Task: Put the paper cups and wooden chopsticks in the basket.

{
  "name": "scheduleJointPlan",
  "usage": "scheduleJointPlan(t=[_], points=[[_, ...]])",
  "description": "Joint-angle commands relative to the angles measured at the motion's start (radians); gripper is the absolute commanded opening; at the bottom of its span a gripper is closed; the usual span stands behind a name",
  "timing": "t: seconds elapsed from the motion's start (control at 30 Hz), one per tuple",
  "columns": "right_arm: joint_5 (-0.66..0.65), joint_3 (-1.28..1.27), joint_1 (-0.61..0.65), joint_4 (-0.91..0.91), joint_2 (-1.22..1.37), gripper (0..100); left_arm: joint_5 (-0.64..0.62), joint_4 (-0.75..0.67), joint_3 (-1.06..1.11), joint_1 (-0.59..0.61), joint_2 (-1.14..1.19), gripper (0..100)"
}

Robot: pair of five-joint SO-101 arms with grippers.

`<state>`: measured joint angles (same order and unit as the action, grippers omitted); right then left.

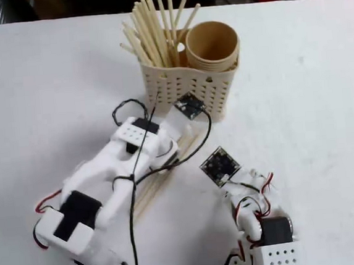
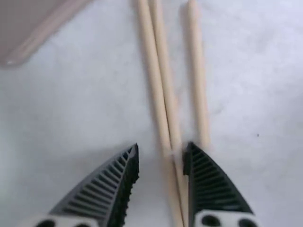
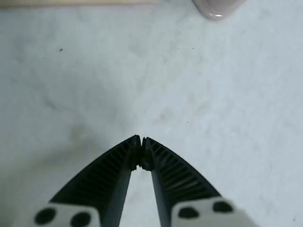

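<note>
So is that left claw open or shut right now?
Open. The left gripper's two dark fingers stand apart, with two chopsticks lying on the table between them.

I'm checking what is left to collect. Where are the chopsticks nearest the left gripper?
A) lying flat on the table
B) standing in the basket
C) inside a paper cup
A: the chopsticks lie flat on the table, two of them between the sides of the open left gripper.
</note>
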<state>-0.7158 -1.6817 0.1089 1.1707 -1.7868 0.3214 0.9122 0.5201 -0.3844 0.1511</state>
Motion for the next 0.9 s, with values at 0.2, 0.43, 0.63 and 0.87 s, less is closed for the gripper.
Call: scheduleJointPlan(t=[0.2,0.43,0.63,0.87], points=[[-0.005,-0.009,0.002,0.007,-0.004,1.9,-0.011,0.054,-0.018,0.01,0.002,4],[-0.005,-0.009,0.002,0.007,-0.004,1.9,-0.012,0.078,-0.003,0.012,-0.022,2],[-0.005,-0.009,0.002,0.007,-0.004,1.9,-0.014,0.121,0.031,0.012,-0.162,2],[-0.005,-0.009,0.002,0.007,-0.004,1.9,-0.009,0.063,0.048,0.059,-0.211,6]])
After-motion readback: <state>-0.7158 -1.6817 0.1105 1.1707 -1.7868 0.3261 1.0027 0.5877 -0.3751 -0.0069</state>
